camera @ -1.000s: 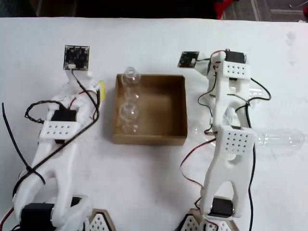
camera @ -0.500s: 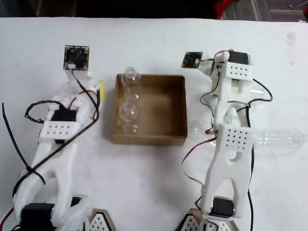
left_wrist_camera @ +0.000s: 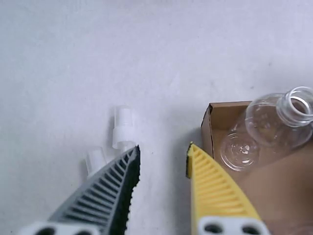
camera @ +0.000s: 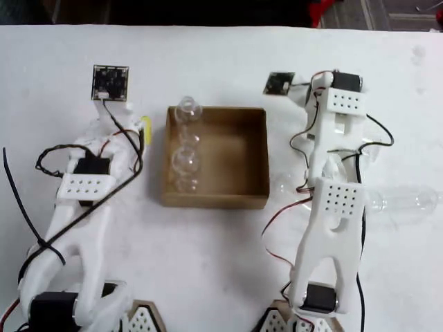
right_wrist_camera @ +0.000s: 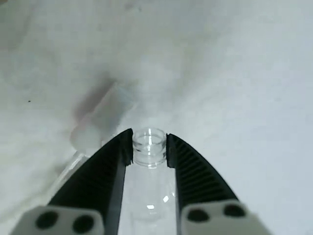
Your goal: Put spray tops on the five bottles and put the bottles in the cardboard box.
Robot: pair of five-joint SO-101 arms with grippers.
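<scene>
My right gripper [right_wrist_camera: 149, 143] is shut on the neck of a clear bottle [right_wrist_camera: 148, 147] that has no top, just above the white table. A blurred white spray top lies close beside it. My left gripper [left_wrist_camera: 163, 148] stands open over the table next to the cardboard box [left_wrist_camera: 211, 122]. Two white spray tops [left_wrist_camera: 121, 128] lie by its grey finger. In the high view the box [camera: 256, 155] sits mid-table between the arms, with clear topless bottles [camera: 185, 160] inside; one bottle [camera: 187, 109] leans over its far rim.
Clear bottles lie on the table beside the right arm, one long bottle [camera: 408, 200] at the right edge and another [camera: 284, 183] between the arm and the box. Loose black cables [camera: 14, 194] run along the left arm.
The right arm's wrist has shifted slightly toward the far right with the bottle in its gripper. The left arm has kept still.
</scene>
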